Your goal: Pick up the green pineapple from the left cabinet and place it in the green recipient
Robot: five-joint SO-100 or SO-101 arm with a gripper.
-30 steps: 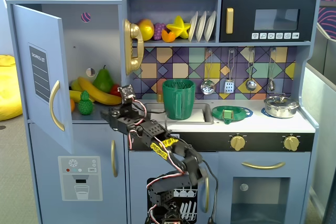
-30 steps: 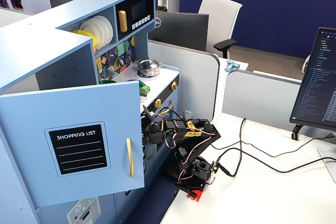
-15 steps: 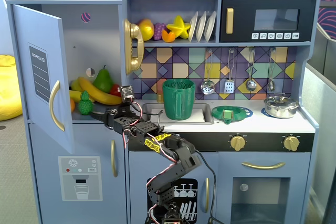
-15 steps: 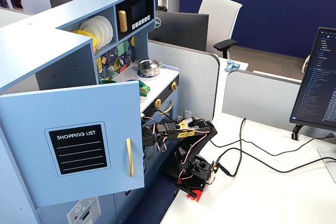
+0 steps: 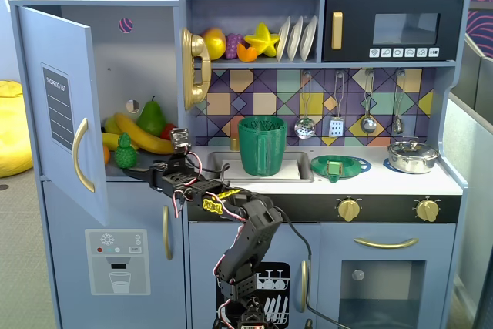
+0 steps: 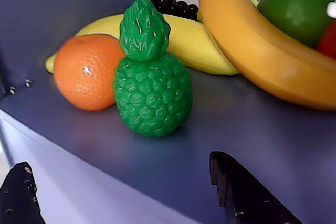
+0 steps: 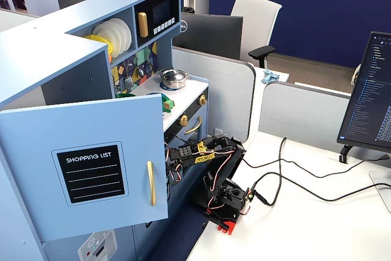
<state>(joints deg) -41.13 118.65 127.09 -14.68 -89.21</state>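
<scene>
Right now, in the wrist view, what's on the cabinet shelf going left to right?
Orange → green pineapple, upright beside the orange → orange-yellow banana → dark green pear at the top right. A paler banana lies behind the pineapple, so its place is unclear. The gripper is open, short of the pineapple.

Office: white chair (image 7: 255, 19), monitor (image 7: 369, 99), navy wall (image 7: 293, 22).

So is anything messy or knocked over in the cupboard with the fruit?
Nothing stands out. In the wrist view the green pineapple stands upright on the shelf of the left cabinet, touching the orange, with the bananas lying behind. The end effector is open and short of the pineapple.
</scene>
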